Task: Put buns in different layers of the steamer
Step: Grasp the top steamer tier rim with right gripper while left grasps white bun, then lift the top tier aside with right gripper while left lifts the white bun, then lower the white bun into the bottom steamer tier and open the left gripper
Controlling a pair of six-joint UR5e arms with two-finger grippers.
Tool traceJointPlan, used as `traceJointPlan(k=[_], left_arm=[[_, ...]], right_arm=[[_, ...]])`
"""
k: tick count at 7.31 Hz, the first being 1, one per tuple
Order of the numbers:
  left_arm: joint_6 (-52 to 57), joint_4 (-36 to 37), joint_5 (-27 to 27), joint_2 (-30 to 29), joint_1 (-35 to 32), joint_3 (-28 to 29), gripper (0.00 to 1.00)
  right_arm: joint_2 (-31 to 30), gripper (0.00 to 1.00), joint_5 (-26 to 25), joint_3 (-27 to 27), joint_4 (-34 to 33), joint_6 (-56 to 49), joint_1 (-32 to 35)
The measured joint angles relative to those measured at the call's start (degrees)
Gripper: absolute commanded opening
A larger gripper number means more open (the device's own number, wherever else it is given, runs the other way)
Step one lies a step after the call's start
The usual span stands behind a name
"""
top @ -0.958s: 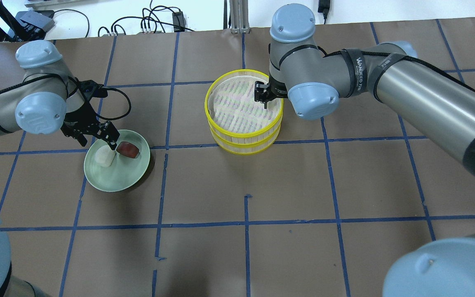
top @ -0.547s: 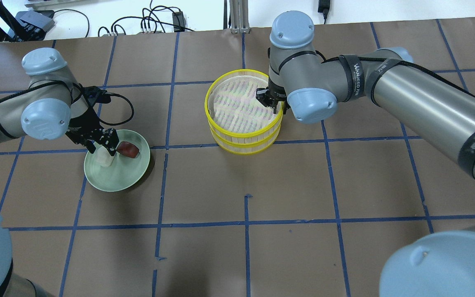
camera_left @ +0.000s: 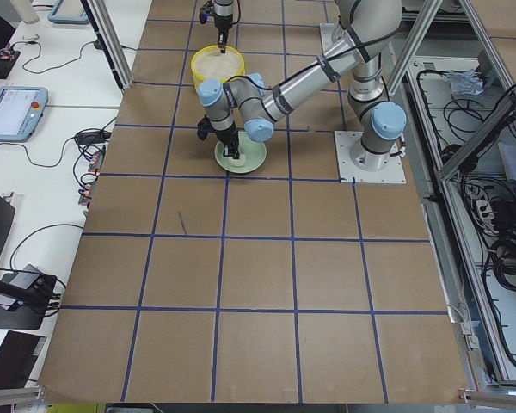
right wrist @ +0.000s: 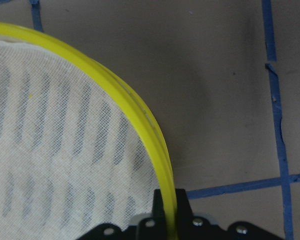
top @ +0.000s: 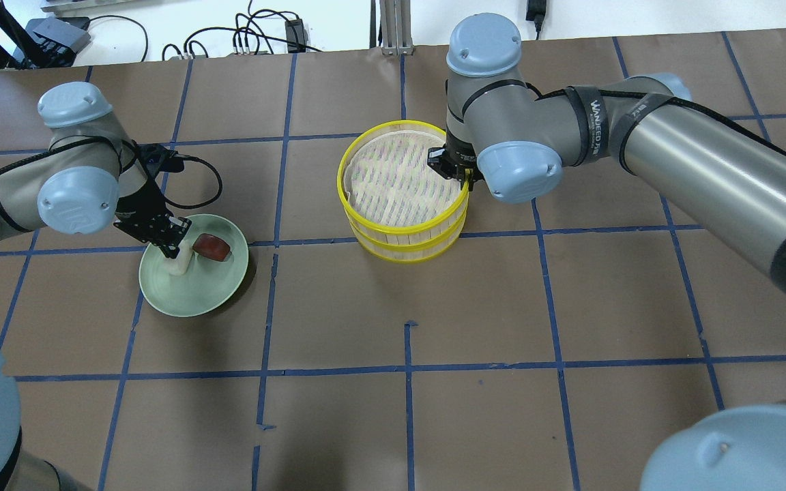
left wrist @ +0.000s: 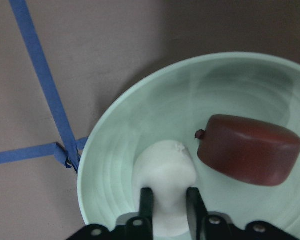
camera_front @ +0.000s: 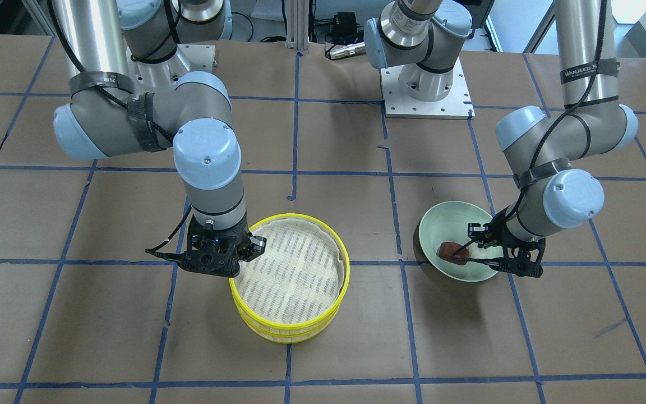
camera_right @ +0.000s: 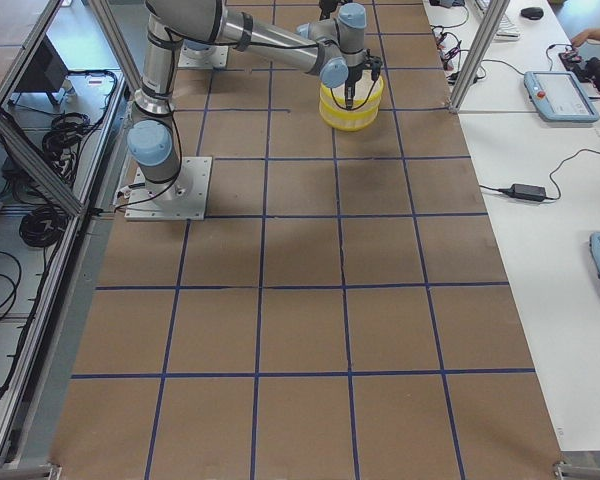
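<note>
The white bun [left wrist: 165, 167] and the dark reddish-brown bun [left wrist: 250, 150] lie side by side in a pale green dish [left wrist: 155, 115]. My left gripper [left wrist: 169, 197] is shut on the white bun, one finger on each side. In the overhead view the left gripper [top: 173, 247] is over the dish [top: 195, 293], with the white bun [top: 178, 264] under it and the brown bun [top: 211, 247] to its right. The two-tier yellow steamer [top: 366, 221] stands mid-table with its mesh liner bare. My right gripper [right wrist: 170, 197] is shut on the top tier's yellow rim [right wrist: 140, 115], at the steamer's right side [top: 458, 174].
Brown paper with blue tape lines covers the table [top: 406, 307]. Cables [top: 250, 34] lie beyond the far edge. The right arm's elbow [top: 519, 167] hangs just right of the steamer. In the front-facing view the steamer's rim [camera_front: 345, 269] and the dish [camera_front: 446, 224] are about one tile apart.
My left gripper came down over the white bun and shut on it. My right gripper came down a little onto the steamer's right rim and shut on it.
</note>
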Motion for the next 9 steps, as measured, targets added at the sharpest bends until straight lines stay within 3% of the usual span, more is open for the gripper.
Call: traceJointPlan(k=[2,5,7,9], left_arm=[[0.1,1.2,-0.2,1.4,-0.2,0.7,0.02],[-1.0,-0.4,-1.8,7.4,-3.6,4.1,0.02],[-10.9,-0.5,-7.3,9.3,-10.1,5.6,0.02],[-26.4,4.5,-9.8,6.9,-20.3,7.0,0.02]], right_arm=[[-3.9,0.13,-0.3,-1.2,3.9,-0.3,-1.2],[-9.1,0.13,2.5,-2.6,9.7,-8.7,-12.3],[-10.8,0.14,1.9,-2.7,12.1,-16.4,-20.7],[-11.8,0.11,1.5,-2.0,14.1,-20.6,-25.1]])
